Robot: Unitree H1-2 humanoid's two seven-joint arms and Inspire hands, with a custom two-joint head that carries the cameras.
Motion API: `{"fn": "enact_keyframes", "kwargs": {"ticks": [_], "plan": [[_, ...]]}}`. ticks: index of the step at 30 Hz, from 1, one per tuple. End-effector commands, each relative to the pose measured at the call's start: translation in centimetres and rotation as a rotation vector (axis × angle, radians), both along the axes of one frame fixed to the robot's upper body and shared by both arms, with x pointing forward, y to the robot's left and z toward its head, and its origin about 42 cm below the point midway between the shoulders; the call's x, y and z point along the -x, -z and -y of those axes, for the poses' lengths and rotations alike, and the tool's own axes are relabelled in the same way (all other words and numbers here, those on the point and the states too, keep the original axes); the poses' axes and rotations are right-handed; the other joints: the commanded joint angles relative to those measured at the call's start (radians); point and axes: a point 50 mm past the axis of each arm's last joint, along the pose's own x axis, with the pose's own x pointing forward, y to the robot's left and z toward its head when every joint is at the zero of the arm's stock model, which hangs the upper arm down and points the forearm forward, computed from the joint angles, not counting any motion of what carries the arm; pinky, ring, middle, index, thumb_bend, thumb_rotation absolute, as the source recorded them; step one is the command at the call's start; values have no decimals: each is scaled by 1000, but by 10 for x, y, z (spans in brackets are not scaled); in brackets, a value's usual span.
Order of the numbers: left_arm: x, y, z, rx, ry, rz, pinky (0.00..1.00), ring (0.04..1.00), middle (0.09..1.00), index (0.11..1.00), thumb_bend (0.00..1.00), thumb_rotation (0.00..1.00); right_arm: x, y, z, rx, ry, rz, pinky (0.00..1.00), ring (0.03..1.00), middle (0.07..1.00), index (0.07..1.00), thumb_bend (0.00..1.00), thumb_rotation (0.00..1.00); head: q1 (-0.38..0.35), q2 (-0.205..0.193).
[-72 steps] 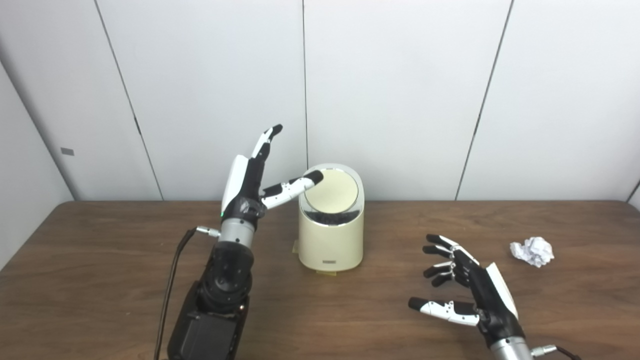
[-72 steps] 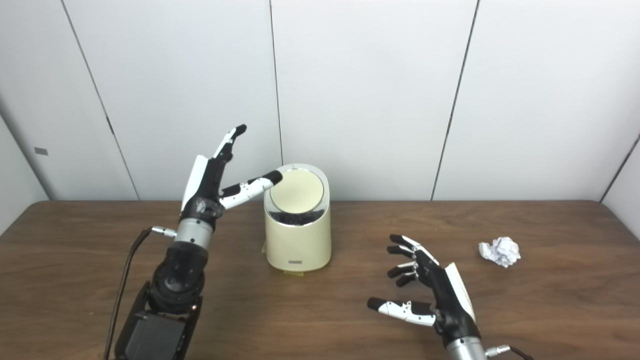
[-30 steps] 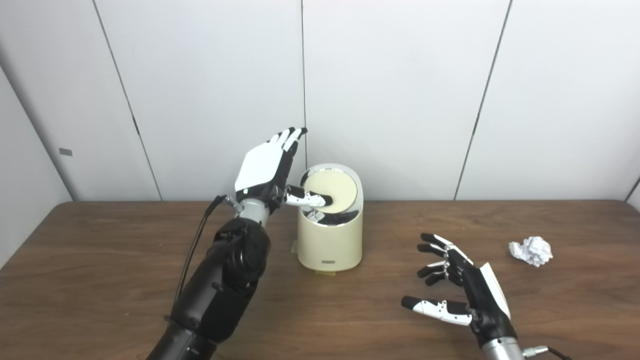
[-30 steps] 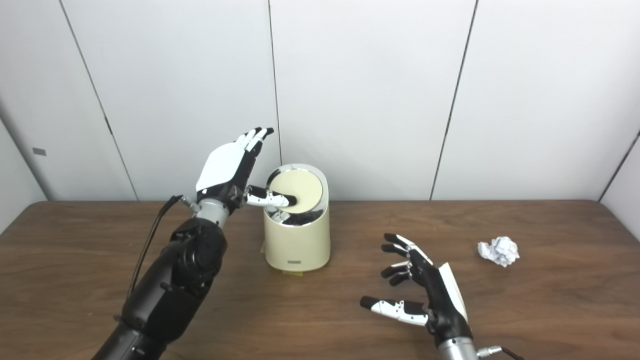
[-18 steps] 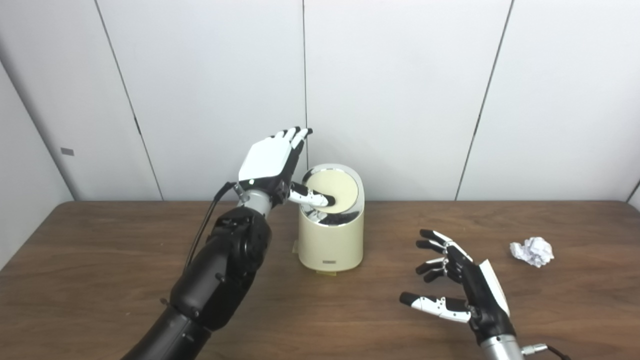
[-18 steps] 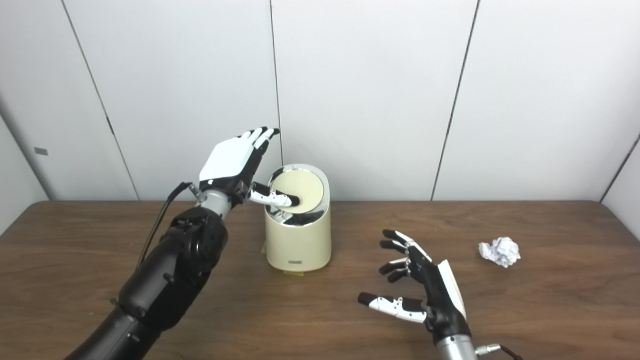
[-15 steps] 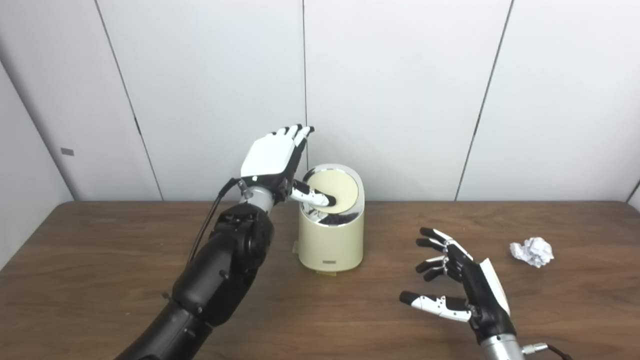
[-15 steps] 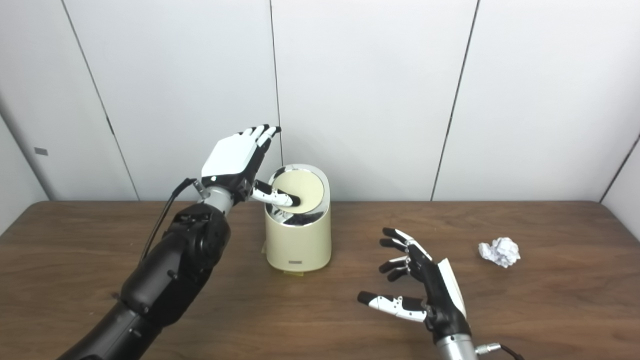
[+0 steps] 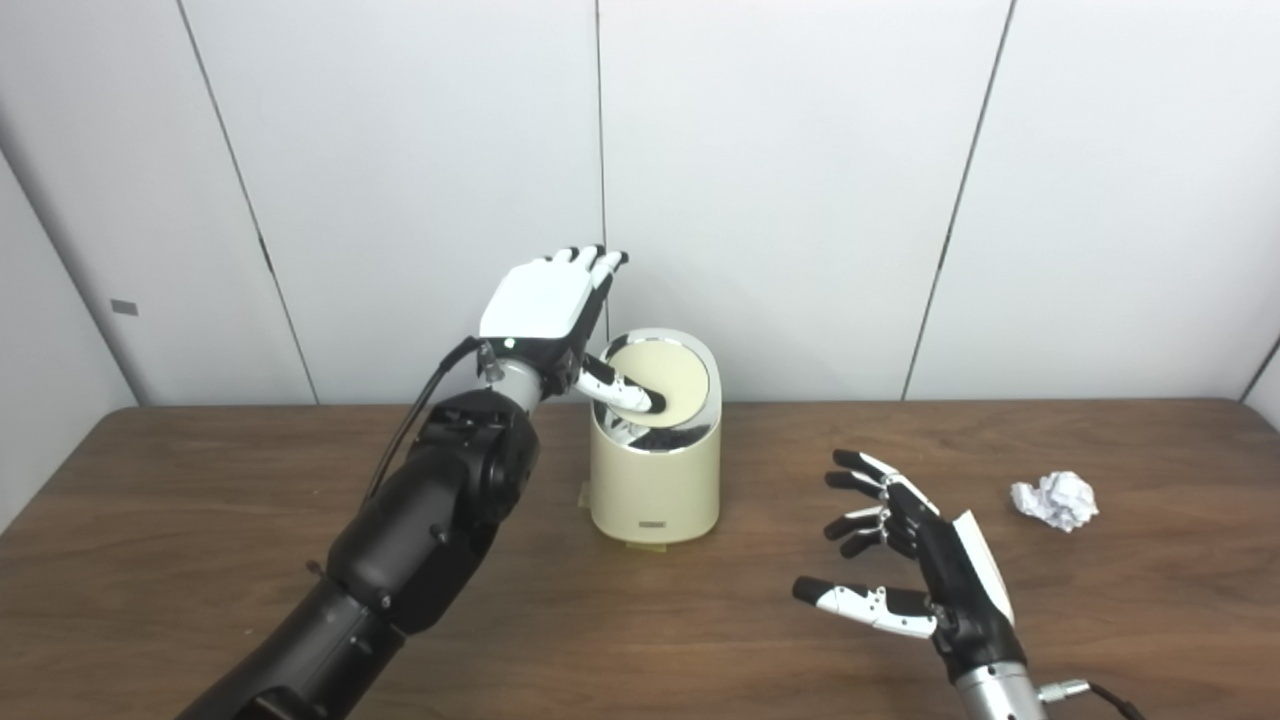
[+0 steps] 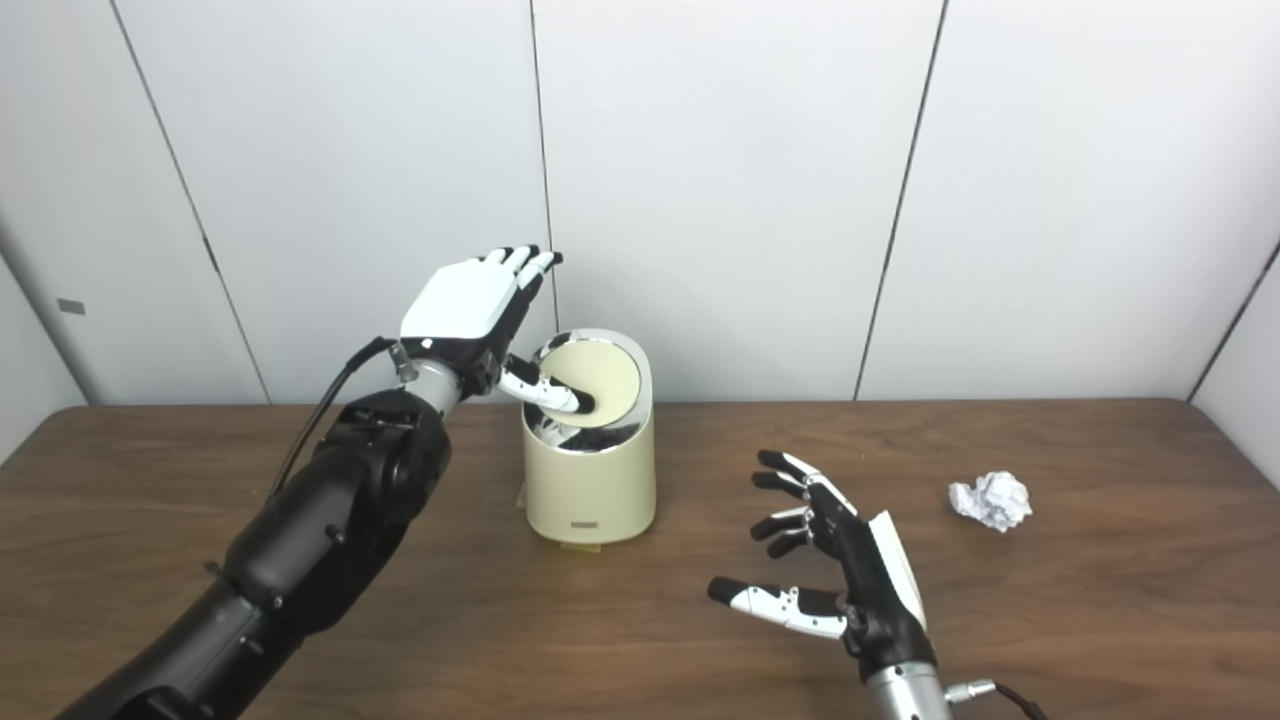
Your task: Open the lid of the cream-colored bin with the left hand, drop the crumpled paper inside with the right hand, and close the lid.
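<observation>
Raised at the bin's (image 9: 655,470) 10 o'clock, the left hand (image 9: 545,310) is splayed, thumb on the lid (image 9: 660,385); the right hand (image 9: 915,560) is spread empty above the wooden table (image 9: 200,520); white wall panels (image 9: 800,180) are seen behind.

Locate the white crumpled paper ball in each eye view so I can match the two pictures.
Left eye view: white crumpled paper ball at far right on the wooden table.
Right eye view: same ball, less far right.
Shared landmark: cream-colored cylindrical bin, well to its left.
</observation>
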Motion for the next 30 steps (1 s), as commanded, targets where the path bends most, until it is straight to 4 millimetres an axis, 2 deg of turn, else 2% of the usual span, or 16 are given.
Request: {"fn": "enact_keyframes", "kwargs": {"ticks": [1,4,6,8,10,12,15,18,23,26,30], "plan": [[5,-21,1,157,45,59,927,1000,1000,1000,950,265,-6,-16,-2,-2,-5,72,483,570,775,813,706,256,0,0],[10,-31,-8,331,64,77,901,1000,1000,1000,920,330,-7,-15,-1,-3,-2,69,484,570,775,814,705,248,-1,-2],[16,-38,-18,500,89,104,813,961,991,988,851,351,-7,-15,-1,5,0,71,485,567,774,815,700,253,1,-2],[23,-43,-29,644,97,126,756,918,959,960,824,387,-7,-15,0,9,1,73,489,565,773,815,700,258,4,-3],[30,-42,-39,733,110,137,743,894,929,945,801,415,-7,-15,0,9,1,74,490,562,773,814,697,252,8,-2],[36,-37,-47,801,139,139,747,892,918,942,779,391,-7,-15,0,10,-1,79,488,563,774,815,693,245,10,-2],[47,-17,-59,872,215,116,760,912,930,949,768,357,-7,-16,1,7,-6,79,490,566,780,818,691,245,10,0],[62,8,-67,947,258,78,805,934,946,962,822,372,-7,-15,3,11,-4,78,488,566,777,815,691,238,14,2],[86,42,-76,1019,241,29,787,923,945,967,893,408,-5,-14,6,11,-3,70,494,569,774,816,696,244,19,6],[94,55,-80,1017,229,9,802,907,938,968,933,443,-5,-14,8,19,-4,73,495,569,773,816,700,249,20,10],[105,77,-84,1023,197,-18,827,894,920,957,960,444,-5,-15,9,27,1,70,499,577,775,819,705,263,21,12]]}}
